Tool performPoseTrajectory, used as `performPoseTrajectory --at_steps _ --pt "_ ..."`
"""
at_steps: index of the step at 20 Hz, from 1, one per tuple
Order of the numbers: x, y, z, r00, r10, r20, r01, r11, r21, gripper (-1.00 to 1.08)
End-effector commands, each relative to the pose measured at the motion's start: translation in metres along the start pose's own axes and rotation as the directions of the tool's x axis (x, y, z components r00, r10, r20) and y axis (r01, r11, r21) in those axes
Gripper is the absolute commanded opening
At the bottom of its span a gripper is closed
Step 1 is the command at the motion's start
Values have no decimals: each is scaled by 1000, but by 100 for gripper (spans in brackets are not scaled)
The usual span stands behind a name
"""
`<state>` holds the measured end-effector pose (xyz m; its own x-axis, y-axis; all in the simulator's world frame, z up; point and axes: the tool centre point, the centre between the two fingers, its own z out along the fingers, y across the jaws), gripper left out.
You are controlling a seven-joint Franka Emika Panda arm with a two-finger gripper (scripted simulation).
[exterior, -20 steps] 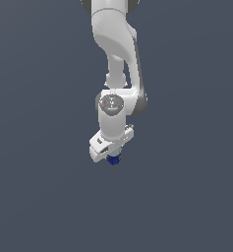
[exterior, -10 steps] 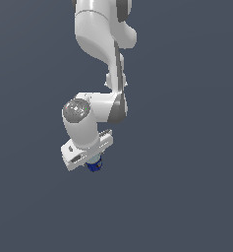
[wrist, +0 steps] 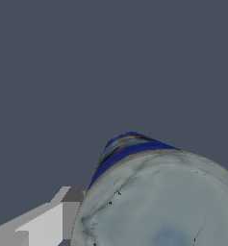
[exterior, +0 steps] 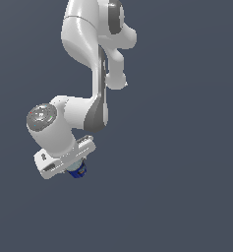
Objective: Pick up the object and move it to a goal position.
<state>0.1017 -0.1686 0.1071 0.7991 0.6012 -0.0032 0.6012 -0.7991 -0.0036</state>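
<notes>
Uniform dark slate-grey backdrop (exterior: pixel 187 147) in both views, flat and featureless, even diffuse lighting, no discernible seam between floor and wall, surface type cannot be determined

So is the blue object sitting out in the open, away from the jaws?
No, the blue object is tucked right under the gripper, mostly hidden by it.

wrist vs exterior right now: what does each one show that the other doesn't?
Only the wrist view: the object's pale grey-blue round top close up, with fine dark marks on it and the blue side band behind, plus one gripper finger beside it.

Only the exterior view: the white arm from its upper links to the wrist, and the gripper as a whole, with just a dark blue sliver of the object showing under it.

Both: the object at the gripper, against the plain dark grey background. No goal marker shows in either.
</notes>
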Motion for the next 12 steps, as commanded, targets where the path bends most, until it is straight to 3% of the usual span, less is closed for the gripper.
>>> performPoseTrajectory --at_steps 1,12 --pt "-2 15 -5 1000 -1 -3 1 1000 -4 -100" --pt "-7 48 -10 1000 -1 -3 1 1000 -4 -100"
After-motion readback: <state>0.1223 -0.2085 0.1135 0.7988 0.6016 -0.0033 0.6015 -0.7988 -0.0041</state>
